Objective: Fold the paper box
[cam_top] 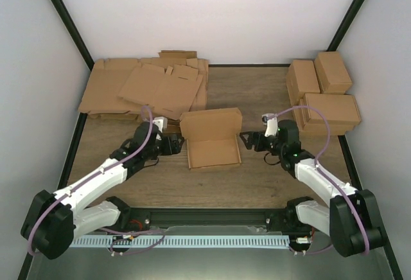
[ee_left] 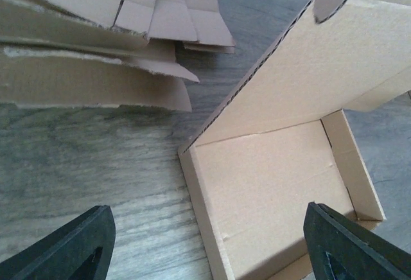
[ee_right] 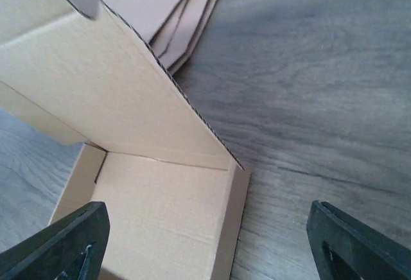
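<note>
The paper box point(cam_top: 212, 153) sits mid-table as a shallow brown tray, its lid panel point(cam_top: 210, 124) standing up at the back. My left gripper point(cam_top: 179, 144) is just off the tray's left side and open. In the left wrist view the tray's left wall point(ee_left: 205, 216) lies between the wide-apart fingers point(ee_left: 64, 248) without touching them. My right gripper point(cam_top: 246, 140) is just off the tray's right side, also open. In the right wrist view the tray's right wall point(ee_right: 231, 228) lies between its fingers point(ee_right: 359, 248), untouched. Neither gripper holds anything.
A heap of flat notched cardboard sheets point(cam_top: 144, 87) fills the back left, close behind my left gripper. Several folded boxes point(cam_top: 324, 94) are stacked at the back right. Bare wooden tabletop point(cam_top: 218, 187) lies in front of the tray.
</note>
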Available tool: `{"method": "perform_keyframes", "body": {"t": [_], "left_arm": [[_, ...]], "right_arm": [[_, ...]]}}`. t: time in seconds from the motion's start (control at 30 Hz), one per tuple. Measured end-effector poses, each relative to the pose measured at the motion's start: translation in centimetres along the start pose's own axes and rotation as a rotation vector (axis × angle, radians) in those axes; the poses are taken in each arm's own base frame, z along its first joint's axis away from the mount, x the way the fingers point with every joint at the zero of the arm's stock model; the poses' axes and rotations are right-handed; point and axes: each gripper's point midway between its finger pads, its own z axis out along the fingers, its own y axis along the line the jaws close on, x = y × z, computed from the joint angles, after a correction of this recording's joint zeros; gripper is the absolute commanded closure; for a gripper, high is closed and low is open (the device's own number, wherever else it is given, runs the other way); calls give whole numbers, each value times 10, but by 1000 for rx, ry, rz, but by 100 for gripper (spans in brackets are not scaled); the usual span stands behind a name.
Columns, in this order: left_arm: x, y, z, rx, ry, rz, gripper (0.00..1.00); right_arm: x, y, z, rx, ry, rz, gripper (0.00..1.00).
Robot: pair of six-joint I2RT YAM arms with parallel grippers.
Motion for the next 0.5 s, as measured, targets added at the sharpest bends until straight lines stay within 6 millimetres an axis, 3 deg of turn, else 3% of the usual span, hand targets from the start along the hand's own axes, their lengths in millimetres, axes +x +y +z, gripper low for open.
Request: {"method": "perform_keyframes", "body": {"t": [0.13, 0.3, 0.5], "left_arm": [[-11, -6, 1, 2, -15, 42, 24], [-44, -21, 0, 3, -82, 100, 35], [-60, -20, 2, -42, -123, 125, 41]], "right_arm": [[-13, 3, -11, -54, -71, -35, 20], [-25, 4, -23, -85, -138, -59, 28], [-34, 18, -34, -128, -182, -99, 32]]}}
